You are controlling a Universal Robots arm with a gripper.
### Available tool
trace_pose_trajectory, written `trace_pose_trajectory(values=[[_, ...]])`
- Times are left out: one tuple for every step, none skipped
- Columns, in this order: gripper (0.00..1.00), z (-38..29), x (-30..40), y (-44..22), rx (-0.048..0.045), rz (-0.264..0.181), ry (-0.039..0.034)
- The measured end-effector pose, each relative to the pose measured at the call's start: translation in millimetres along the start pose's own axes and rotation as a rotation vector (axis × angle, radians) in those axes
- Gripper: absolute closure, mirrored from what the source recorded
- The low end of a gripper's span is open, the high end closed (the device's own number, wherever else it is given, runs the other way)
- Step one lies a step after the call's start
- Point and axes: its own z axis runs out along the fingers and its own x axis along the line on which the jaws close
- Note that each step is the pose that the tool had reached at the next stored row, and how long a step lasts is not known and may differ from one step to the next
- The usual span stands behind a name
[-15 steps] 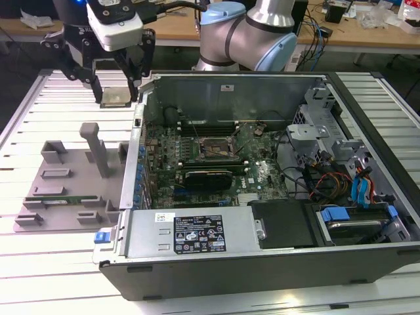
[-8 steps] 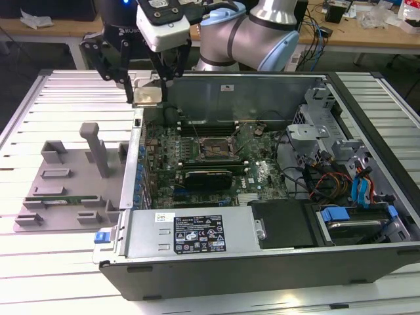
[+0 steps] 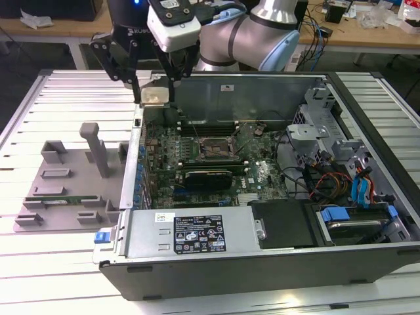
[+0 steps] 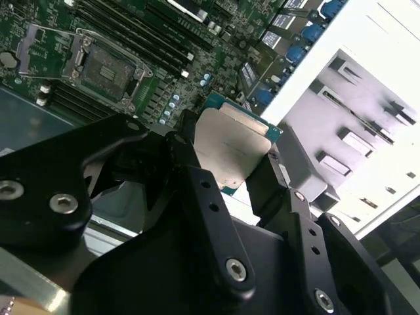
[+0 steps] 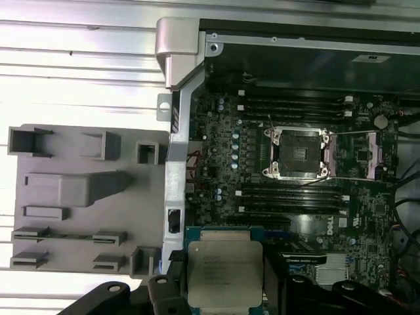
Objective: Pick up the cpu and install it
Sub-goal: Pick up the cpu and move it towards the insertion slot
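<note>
Overall, at the exterior view's left a grey tray [image 3: 65,190] lies on the slatted table [image 3: 39,275]; its upright post hides part of the slots behind it. Next to the right, the gripper [image 3: 155,94] hangs above the left edge of the open case [image 3: 262,269], and the arm above it is cut off by the frame. Its fingers [image 3: 136,84] are clamped on opposite edges of the cpu [image 3: 157,98], which is held clear of the board and looks pale, its surface hard to make out. In the second wrist view the fingers [image 4: 190,157] cover the sides of the cpu [image 4: 230,147]. In the first wrist view the frame cuts off its lower edge [image 5: 224,272]. Further right, the socket [image 3: 213,149] stands open on the motherboard [image 3: 164,151]. At the far right, tangled cables [image 3: 328,180] hide part of the drive bays.
</note>
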Motion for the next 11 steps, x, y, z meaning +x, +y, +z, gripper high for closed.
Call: trace_pose_trajectory(values=[[0.45,0.0,-0.8,0.0,0.0,0.0,0.0001],[0.45,0.2,-2.3,-0.1,-0.0001,0.0,0.0],[0.45,0.6,-5.2,-0.2,-0.0001,0.0,0.0001],[0.45,1.2,-8.2,-0.4,-0.0001,0.0,0.0002],[0.45,2.6,-10.6,-0.5,0.0,0.0,0.0005],[0.45,4.5,-12.7,-0.5,-0.0001,0.0,0.001],[0.45,8.2,-16.0,-0.4,0.0,0.0,0.0022],[0.45,10.7,-17.8,-0.4,-0.0001,0.0,0.0029],[0.45,13.8,-20.1,-0.2,-0.0002,0.0,0.0037],[0.45,15.9,-21.9,0.1,-0.0001,0.0,0.0042],[0.45,17.2,-23.4,0.6,-0.0002,0.0,0.0046]])
